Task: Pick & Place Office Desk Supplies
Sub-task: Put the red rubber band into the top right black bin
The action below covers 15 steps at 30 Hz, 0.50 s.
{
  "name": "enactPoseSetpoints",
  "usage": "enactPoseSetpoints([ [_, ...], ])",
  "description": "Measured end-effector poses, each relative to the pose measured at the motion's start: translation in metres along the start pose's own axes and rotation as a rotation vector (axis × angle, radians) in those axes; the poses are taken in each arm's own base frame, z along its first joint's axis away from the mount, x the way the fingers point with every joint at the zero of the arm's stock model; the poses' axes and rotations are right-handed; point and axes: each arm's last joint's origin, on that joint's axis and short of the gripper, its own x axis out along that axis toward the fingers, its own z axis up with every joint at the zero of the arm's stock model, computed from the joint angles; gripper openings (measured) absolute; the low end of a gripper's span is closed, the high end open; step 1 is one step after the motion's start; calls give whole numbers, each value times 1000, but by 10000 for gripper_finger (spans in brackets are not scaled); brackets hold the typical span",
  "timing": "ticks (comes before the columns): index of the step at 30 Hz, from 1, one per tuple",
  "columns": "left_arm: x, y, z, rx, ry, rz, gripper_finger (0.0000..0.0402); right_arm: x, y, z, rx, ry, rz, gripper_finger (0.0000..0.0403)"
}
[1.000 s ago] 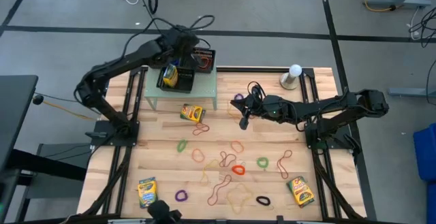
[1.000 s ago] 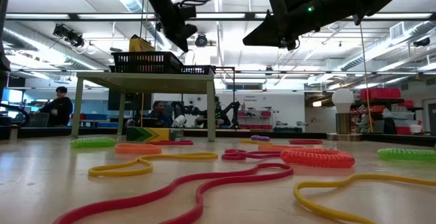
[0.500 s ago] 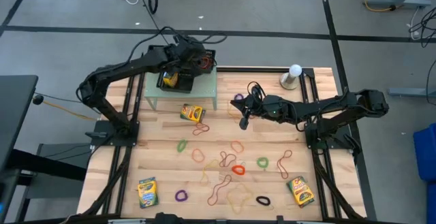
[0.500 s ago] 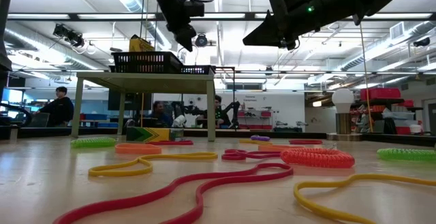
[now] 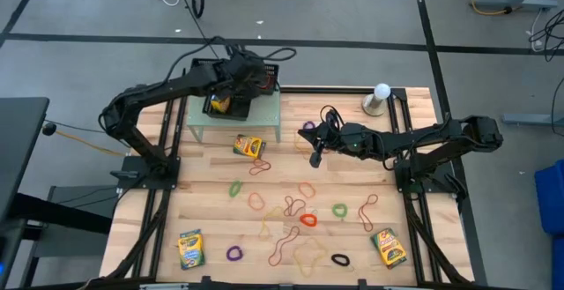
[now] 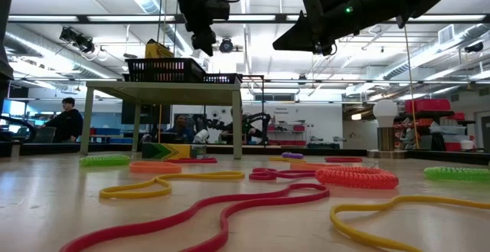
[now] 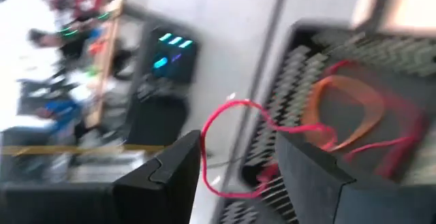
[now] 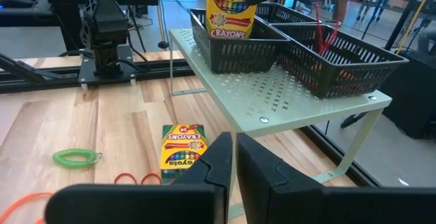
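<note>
My left gripper (image 5: pixel 256 75) hangs open over two black mesh trays (image 5: pixel 240 92) on a pale green shelf (image 5: pixel 233 124) at the far left. A red rubber band (image 7: pixel 228 112) hangs down into the right tray and shows between the left fingers. Orange bands (image 7: pixel 340 112) lie in that tray. One crayon box (image 8: pixel 230 9) stands upright in the left tray. Another crayon box (image 5: pixel 248 146) lies on the table in front of the shelf, and two more (image 5: pixel 189 249) (image 5: pixel 388 247) lie near the front edge. My right gripper (image 5: pixel 315 158) hovers shut and empty above mid-table. My left gripper stands open around the red band's loop (image 7: pixel 235 105), which hangs above the tray. I cannot tell whether either finger touches the band; the wrist view is blurred.
Several loose rubber bands (image 5: pixel 300 219) in many colours are scattered over the wooden table's middle and front. A grey stand with a white ball top (image 5: pixel 380 96) stands at the far right. People sit in the room beyond the table's far edge.
My left gripper has barely shifted sideways over the trays, and has rolled about its own axis. It has opened. My right gripper has kept still.
</note>
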Motion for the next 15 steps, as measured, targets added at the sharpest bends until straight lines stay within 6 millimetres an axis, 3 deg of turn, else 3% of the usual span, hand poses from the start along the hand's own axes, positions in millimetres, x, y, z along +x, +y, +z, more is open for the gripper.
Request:
enactPoseSetpoints([
  [4, 7, 1, -3, -131, -77, -162, 165, 0, 0, 0, 1, 0, 0, 27],
  [11, 15, 15, -18, -220, -23, -185, 99, 0, 0, 0, 3, 0, -1, 27],
  [15, 20, 16, -28, -298, 3, -306, 65, 0, 0, 1, 6, -8, 0, 27],
])
